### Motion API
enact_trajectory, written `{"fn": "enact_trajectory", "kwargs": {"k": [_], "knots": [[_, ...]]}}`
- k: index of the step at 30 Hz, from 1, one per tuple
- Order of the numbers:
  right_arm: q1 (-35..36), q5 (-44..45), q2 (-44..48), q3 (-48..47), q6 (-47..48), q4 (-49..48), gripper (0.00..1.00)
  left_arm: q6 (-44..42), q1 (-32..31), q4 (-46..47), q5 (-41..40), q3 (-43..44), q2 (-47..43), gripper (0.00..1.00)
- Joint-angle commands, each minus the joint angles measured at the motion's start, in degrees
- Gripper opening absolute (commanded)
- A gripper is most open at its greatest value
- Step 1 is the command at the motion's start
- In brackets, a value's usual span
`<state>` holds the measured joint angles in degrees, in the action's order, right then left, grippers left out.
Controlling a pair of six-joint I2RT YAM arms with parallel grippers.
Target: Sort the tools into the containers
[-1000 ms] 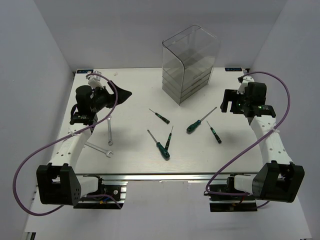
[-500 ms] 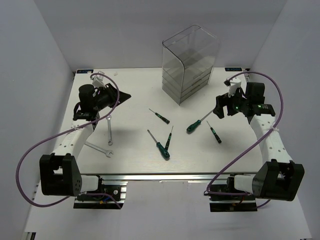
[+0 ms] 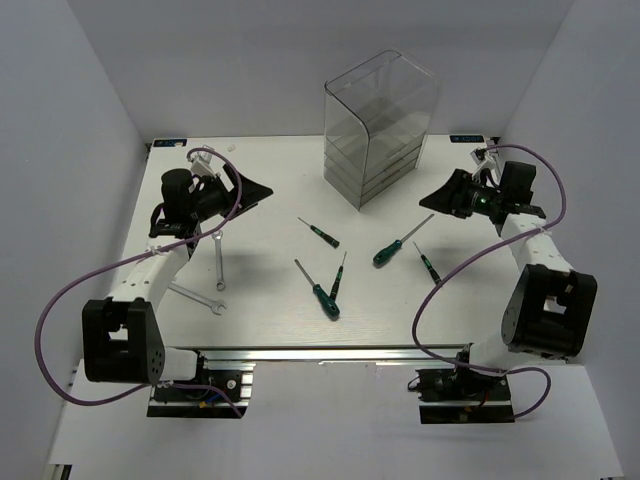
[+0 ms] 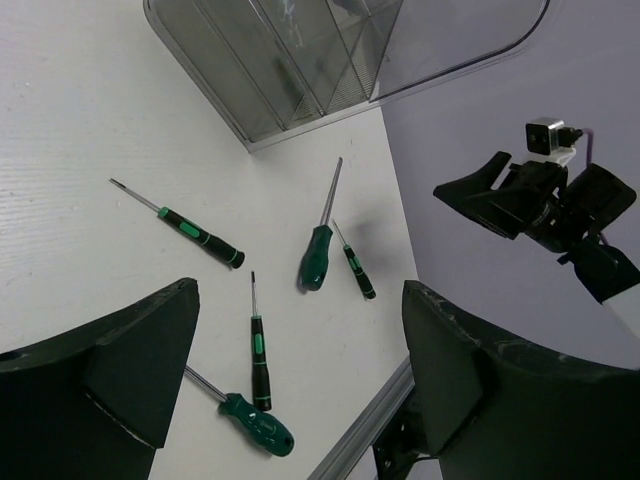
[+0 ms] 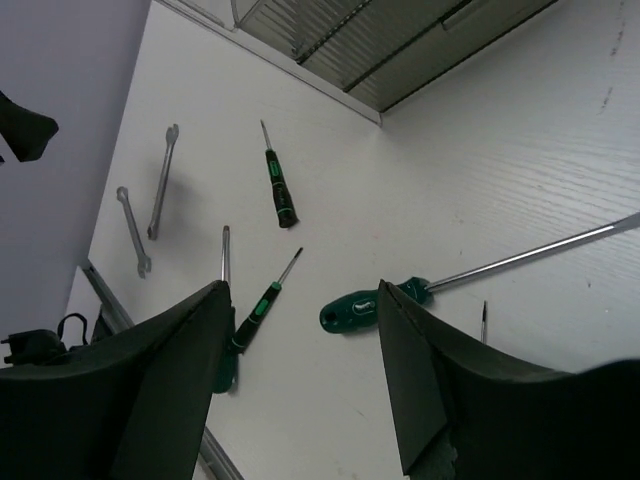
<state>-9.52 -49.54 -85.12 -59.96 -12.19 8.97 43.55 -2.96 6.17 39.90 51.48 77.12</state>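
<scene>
Left gripper point(image 3: 252, 188) gapes wide and right gripper point(image 3: 443, 197) is part open, both empty above the table point(image 3: 270, 325). Screwdrivers point(image 3: 320, 233) lie mid-table, wrenches point(image 3: 219, 262) near left, drawers point(image 3: 375, 130) far.

Left wrist: spread fingers point(image 4: 120, 370) frame the screwdrivers.

Right wrist: the long screwdriver point(image 5: 360, 308) sits between its fingers. Nothing looks sorted; next, descend and close on it.

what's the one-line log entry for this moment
left fingers open, empty | right fingers part open, empty | five screwdrivers, two wrenches loose on table
</scene>
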Motion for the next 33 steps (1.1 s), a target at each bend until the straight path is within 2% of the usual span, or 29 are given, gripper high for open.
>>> {"fn": "enact_trajectory", "kwargs": {"k": [1, 4, 9, 14, 21, 24, 33], "knots": [[0.11, -4.78, -2.67, -2.6, -8.98, -10.73, 0.67, 0.65, -0.29, 1.91, 1.15, 0.46, -2.59, 0.92], [0.2, -4.69, -7.33, -6.21, -13.02, -14.05, 0.69, 2.5, -0.47, 5.24, 0.88, -1.65, -3.38, 0.92], [1.43, -4.95, -14.8, -11.66, -17.6, -19.15, 0.68, 2.77, -0.55, 4.64, 0.44, -1.3, -3.64, 0.92], [3.18, -9.26, -23.31, -15.7, -26.3, -35.32, 0.61, 2.59, -0.64, 3.32, -0.44, -0.77, -4.43, 0.92], [5.39, -9.26, -33.43, -25.28, -27.71, -38.93, 0.6, 3.03, -1.26, 2.18, -2.81, -1.12, -6.46, 0.92], [5.74, -9.35, -37.21, -30.03, -26.14, -37.63, 0.58, 3.12, -1.69, 1.74, -3.69, -1.12, -6.9, 0.92], [6.27, -9.44, -40.56, -30.56, -30.35, -42.89, 0.54, 3.3, -3.98, 0.77, -6.41, -1.39, -7.43, 0.92]]}}
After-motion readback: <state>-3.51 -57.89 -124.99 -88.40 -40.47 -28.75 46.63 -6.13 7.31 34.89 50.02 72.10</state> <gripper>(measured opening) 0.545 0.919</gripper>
